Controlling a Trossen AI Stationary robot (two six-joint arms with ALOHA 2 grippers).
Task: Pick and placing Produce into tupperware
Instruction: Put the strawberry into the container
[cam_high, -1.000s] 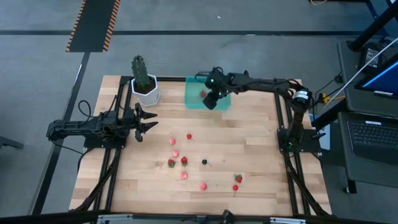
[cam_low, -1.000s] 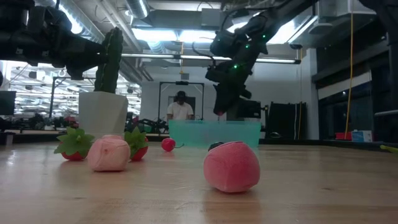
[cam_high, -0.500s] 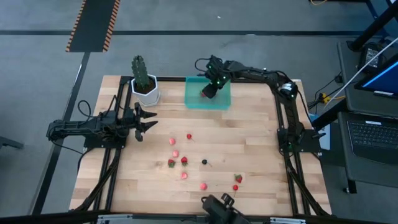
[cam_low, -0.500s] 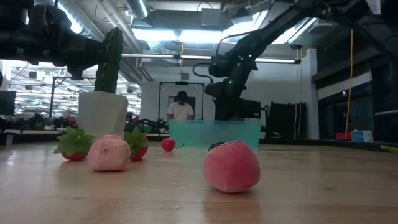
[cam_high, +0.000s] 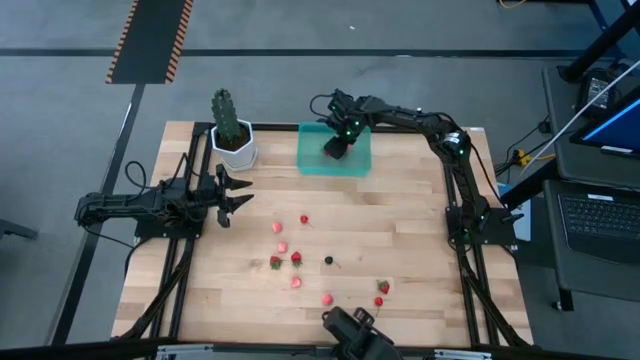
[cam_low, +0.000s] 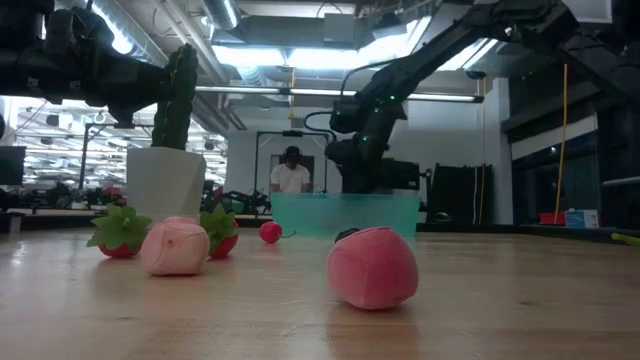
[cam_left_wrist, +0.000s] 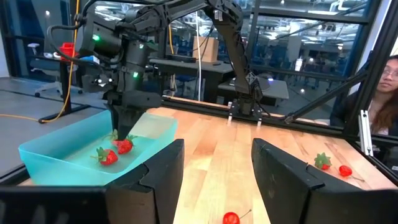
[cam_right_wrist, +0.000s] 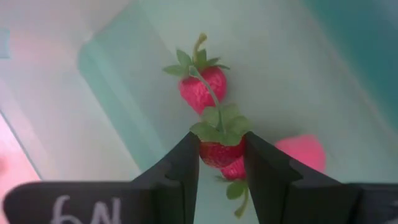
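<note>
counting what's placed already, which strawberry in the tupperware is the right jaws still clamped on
The strawberry pinched in the right gripper, low inside the tupperware. Two other strawberries lie free on the floor, one beyond it and one partly hidden beneath it; a pink piece lies alongside.

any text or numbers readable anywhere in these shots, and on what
"6N", or something close to it: white characters on the right gripper body in the right wrist view, cut off by the picture's edge, so the reading is uncertain.
Laptop screen beside the table: too small to read.
Nothing else legible.
</note>
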